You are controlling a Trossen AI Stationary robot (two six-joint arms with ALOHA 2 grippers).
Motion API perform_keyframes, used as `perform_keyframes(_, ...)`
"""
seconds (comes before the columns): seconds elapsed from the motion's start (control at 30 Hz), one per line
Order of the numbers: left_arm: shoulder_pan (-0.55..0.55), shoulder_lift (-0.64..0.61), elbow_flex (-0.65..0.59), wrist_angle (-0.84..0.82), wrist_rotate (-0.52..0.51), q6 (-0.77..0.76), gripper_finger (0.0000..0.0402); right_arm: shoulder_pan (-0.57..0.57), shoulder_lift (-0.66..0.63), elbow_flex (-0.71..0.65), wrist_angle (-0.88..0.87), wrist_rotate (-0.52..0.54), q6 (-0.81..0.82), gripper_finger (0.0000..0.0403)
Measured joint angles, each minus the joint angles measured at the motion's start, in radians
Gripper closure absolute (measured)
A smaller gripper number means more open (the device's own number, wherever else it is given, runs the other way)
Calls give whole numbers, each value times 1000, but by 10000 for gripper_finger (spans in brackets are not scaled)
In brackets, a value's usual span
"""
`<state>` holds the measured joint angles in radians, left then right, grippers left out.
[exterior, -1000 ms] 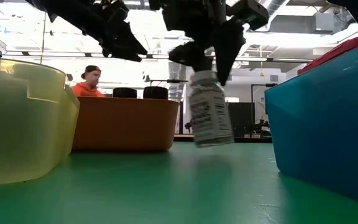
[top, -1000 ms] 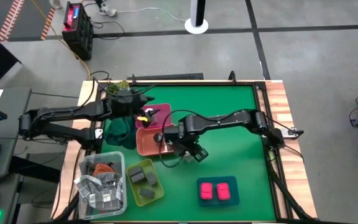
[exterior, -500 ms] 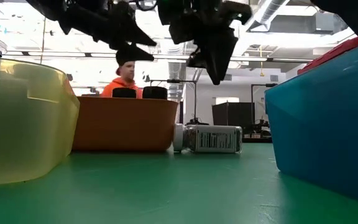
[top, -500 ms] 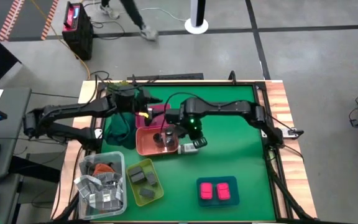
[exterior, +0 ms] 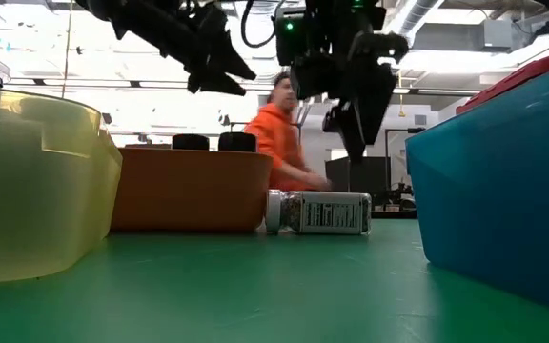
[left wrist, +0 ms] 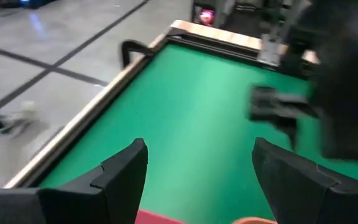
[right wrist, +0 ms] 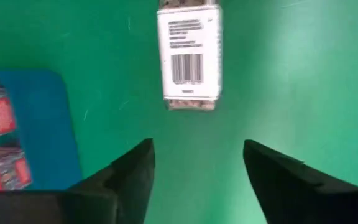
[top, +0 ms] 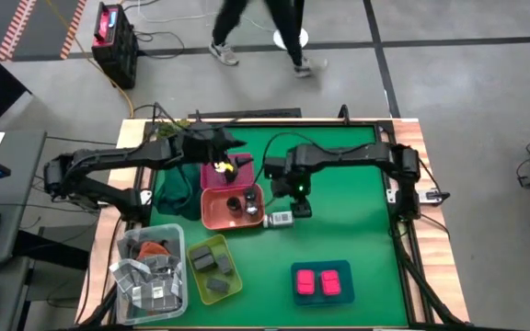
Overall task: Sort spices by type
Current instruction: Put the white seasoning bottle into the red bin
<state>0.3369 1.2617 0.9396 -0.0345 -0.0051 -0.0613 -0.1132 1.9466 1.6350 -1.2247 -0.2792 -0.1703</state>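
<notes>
- Covering the table, the green mat (top: 339, 230) carries every tray.
- Left arm reaches over the far left of the mat; left gripper (top: 231, 145) hangs above the pink tray (top: 212, 216), jaws spread, empty.
- Right arm comes in from the right; right gripper (top: 300, 198) hovers just beyond the jar (top: 281, 219), jaws spread, holding nothing.
- Blue tray (top: 323, 282) sits near and right, two pink boxes (top: 305, 282) inside.
- Yellow tray (top: 215, 267) sits near and left, holding dark boxes (top: 206, 261).
- Jar lies on its side on the mat, touching the orange tray's right edge; its long axis runs left-right, cap end toward the tray.
</notes>
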Motion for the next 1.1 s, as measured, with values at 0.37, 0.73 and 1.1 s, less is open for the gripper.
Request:
perform_keyframes(0.37, 167, -7, 0, 38, -7, -68, 125, 141, 4, -57, 272, 150, -40, 106)
perform_keyframes(0.73, 188, -75, 0, 51, -4, -10, 125, 175, 37, -137, 408, 267, 268, 106)
perform_keyframes(1.1, 178, -113, 0, -34, 137, -50, 125, 171, 40, -248, 473, 267, 389, 115)
